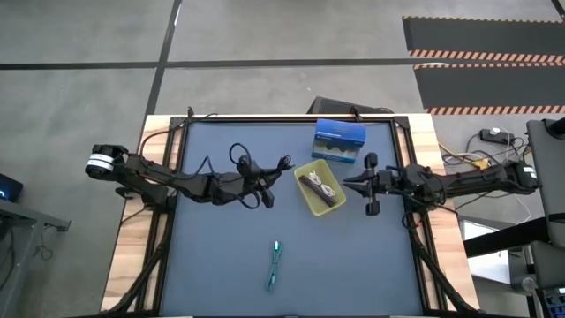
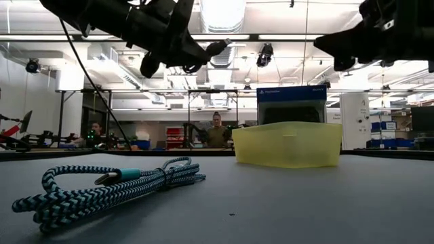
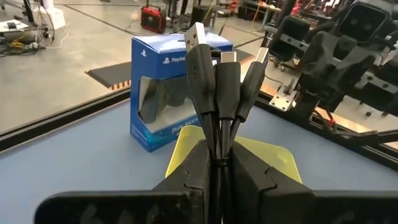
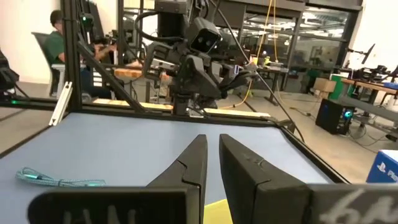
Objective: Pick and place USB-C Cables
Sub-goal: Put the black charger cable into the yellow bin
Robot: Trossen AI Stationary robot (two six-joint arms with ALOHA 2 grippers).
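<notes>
My left gripper (image 1: 261, 187) hovers over the middle of the table, just left of the yellow bin (image 1: 320, 187), and is shut on the black cable (image 3: 214, 74). Inside the bin lie a dark cable (image 1: 311, 184) and a white cable (image 1: 327, 189). The teal cable (image 1: 275, 263) rests flat on the mat near the table's near edge, close in the low view (image 2: 108, 186). My right gripper (image 1: 350, 184) is raised at the bin's right side, pointing at it, with its fingers (image 4: 211, 155) together on nothing. My left gripper pinches the bundled strands of the black cable (image 3: 219, 146) between its two fingers. The plug ends (image 3: 227, 59) stick out beyond the fingertips toward the bin. The fingers reach roughly level from the table's left. The cable is lifted clear, and its loops (image 1: 239, 159) trail beside the gripper.
A blue boxed game controller (image 1: 339, 141) stands just beyond the bin toward the far edge. The dark mat (image 1: 221, 256) is bordered by a black frame and wooden edges. People sit in the room beyond the table's far side (image 2: 217, 130).
</notes>
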